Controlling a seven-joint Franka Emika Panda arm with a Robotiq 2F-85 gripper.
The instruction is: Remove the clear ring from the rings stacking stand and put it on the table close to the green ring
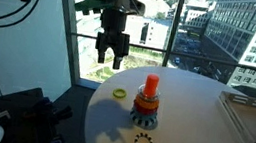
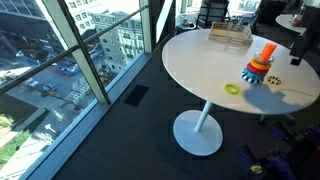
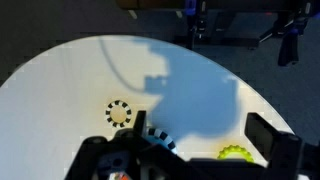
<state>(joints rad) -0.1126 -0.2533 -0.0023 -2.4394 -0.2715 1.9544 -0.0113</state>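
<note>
Okay, so in an exterior view the gripper (image 1: 110, 59) hangs in the air above the left edge of the table (image 1: 199, 142). It's well above and to the left of the rings stacking stand (image 1: 146, 102), and its fingers are spread apart with nothing between them. The stand sits upright near the middle of the tabletop, with its orange-red peg poking up out of the clear ring. The green ring (image 1: 120, 94) lies flat just left of it, and a dark toothed ring (image 1: 143, 140) lies on the near side. There's a flat tray (image 1: 252, 121) over at the right edge. From the other side of the room we get the whole round table (image 2: 200, 55) on its pedestal. The stand (image 2: 262, 66) is toward the right, the green ring (image 2: 232, 88) sits nearer the edge beside it, and a box (image 2: 228, 35) is at the far side. We can make out the gripper at the right edge there. In the wrist view the fingers (image 3: 265, 135) sit wide apart and empty. The toothed ring (image 3: 119, 113) is on the left and the green ring (image 3: 236, 153) is low on the right. As for the clear ring, it's at the top of the stack in both exterior views.
</note>
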